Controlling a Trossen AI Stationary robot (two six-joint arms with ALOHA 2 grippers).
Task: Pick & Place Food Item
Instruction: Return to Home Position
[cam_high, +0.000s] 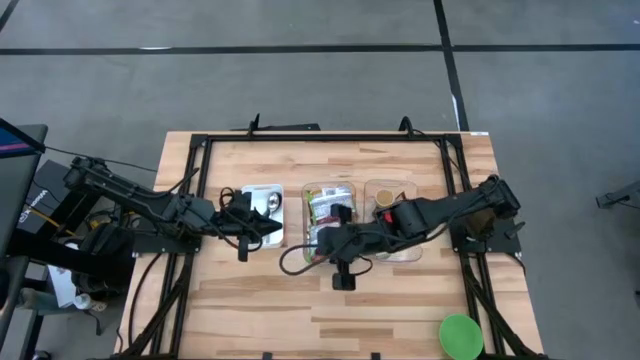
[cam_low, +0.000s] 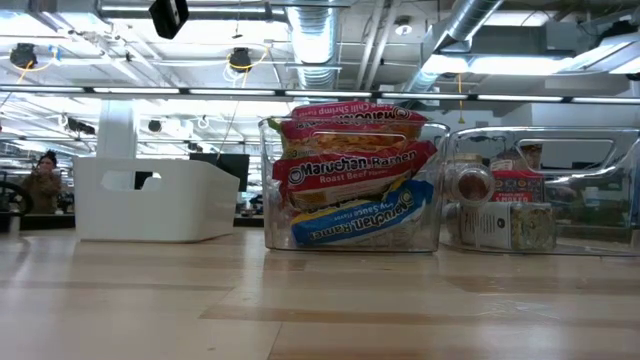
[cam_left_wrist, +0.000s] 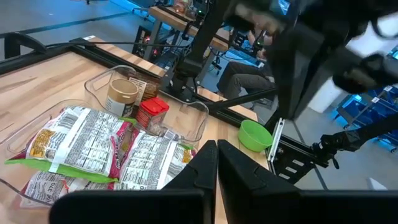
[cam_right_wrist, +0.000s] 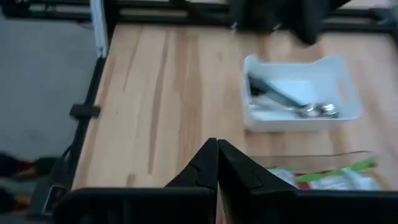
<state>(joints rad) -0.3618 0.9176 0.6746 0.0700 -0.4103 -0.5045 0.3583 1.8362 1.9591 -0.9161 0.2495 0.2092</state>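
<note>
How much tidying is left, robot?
Nearly finished. The spoon lies in the white bin, ramen packets fill the middle clear bin, bottles stand in the right clear bin. Nothing is in hand: the left arm and right arm hang above the bins, jaws shut, empty. Left: probably just pulling the arms back. A green bowl sits outside.

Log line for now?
left gripper shut by white bin | right gripper shut by ramen bin | silver spoon in white bin | both empty
</note>
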